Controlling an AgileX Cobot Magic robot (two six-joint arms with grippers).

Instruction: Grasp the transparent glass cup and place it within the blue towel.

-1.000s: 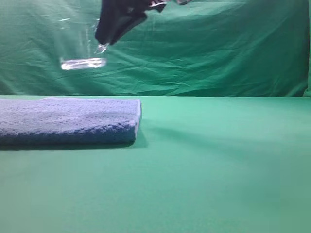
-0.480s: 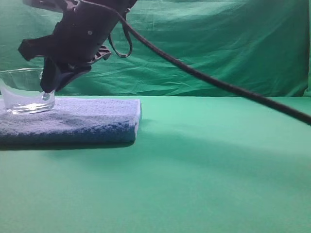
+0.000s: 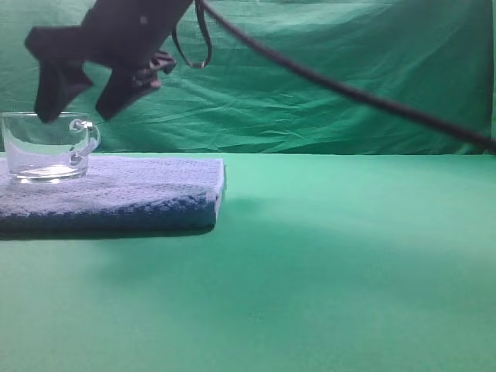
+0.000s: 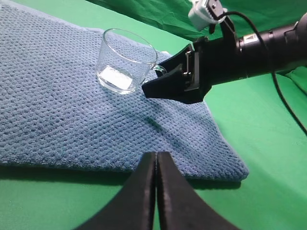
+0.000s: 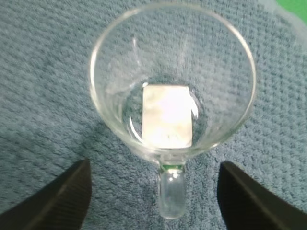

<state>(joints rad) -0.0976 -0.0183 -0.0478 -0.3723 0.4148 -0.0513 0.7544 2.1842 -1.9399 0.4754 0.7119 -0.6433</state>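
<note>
Green cloth is covering the surface (image 3: 349, 271) and hanging as a wrinkled backdrop (image 3: 349, 77) behind it. You are looking at the blue towel (image 3: 116, 194), a thick folded pad lying flat at the 9 o'clock side of the high view. The transparent glass cup (image 3: 43, 147) is standing upright on the towel, near its 9 o'clock end, with its loop handle (image 3: 84, 139) pointing toward 3 o'clock. The cup is sitting free, with nothing touching it.

Your right hand (image 3: 77, 116) is hovering just above the cup, its two dark fingers (image 3: 54, 93) spread wide apart. From the right wrist view, those fingers are showing at the 7 and 5 o'clock corners, either side of the handle and clear of it; the hand is gripping nothing. A black cable (image 3: 349, 91) is trailing from that arm toward 3 o'clock.

Your left hand (image 4: 156, 158) is showing in its own wrist view at 6 o'clock, fingers pressed together with nothing between them, near the towel's edge.
</note>
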